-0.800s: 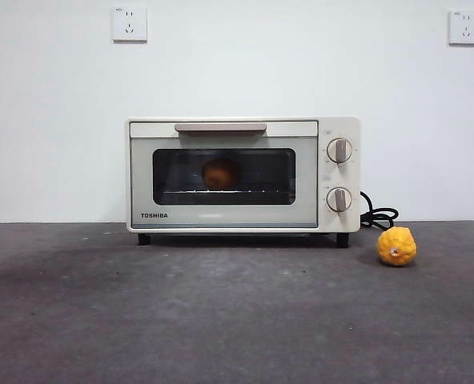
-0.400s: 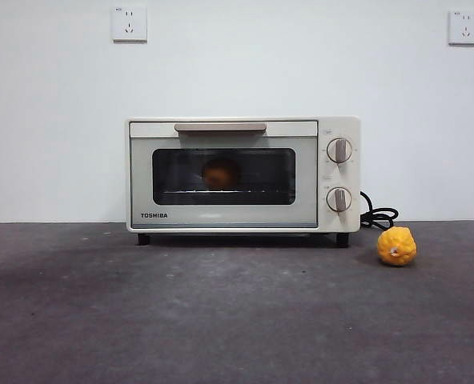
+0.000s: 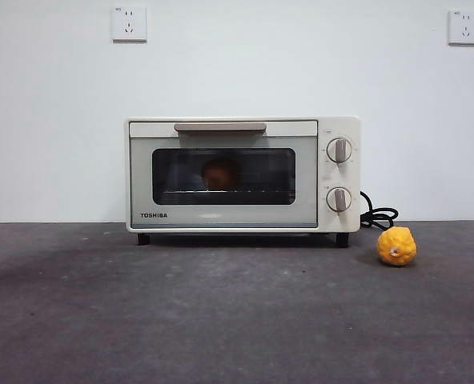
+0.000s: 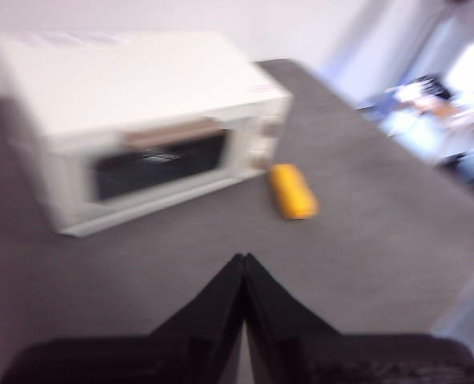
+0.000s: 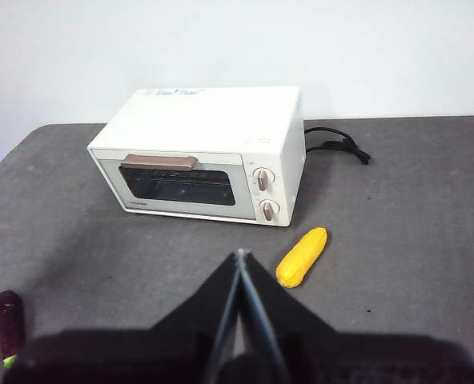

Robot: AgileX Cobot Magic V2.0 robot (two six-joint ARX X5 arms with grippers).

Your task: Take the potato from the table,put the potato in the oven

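**Desk:** Front view first. Where's the potato?

**Me:** I see the potato inside the oven, behind the dark glass, sitting on the rack a little left of the window's middle. The door looks closed, handle flat along the top. A yellow fruit sits on the table near the oven's right foot, with the power cord curling behind it. No arm shows here.

**Desk:** Which way does the potato point?

**Me:** Through the glass it reads as a round lump, so I can't tell its long axis.

**Desk:** Left wrist?

**Me:** Blurred. My left gripper has its jaws pressed together, tips touching, holding nothing. It's on the near side of the table, well apart from the oven, which lies beyond it and to the left. The yellow fruit lies between, off to the right.

**Desk:** Right wrist?

**Me:** My right gripper is clenched too, empty, high over the near table. The oven sits far ahead with its door facing me; the yellow fruit is just right of the tips. A dark purple vegetable lies at the near left.

**Desk:** Anything left to do?

**Me:** I'd judge not: the potato lies far from both grippers, shut inside, neither arm clearly nearer
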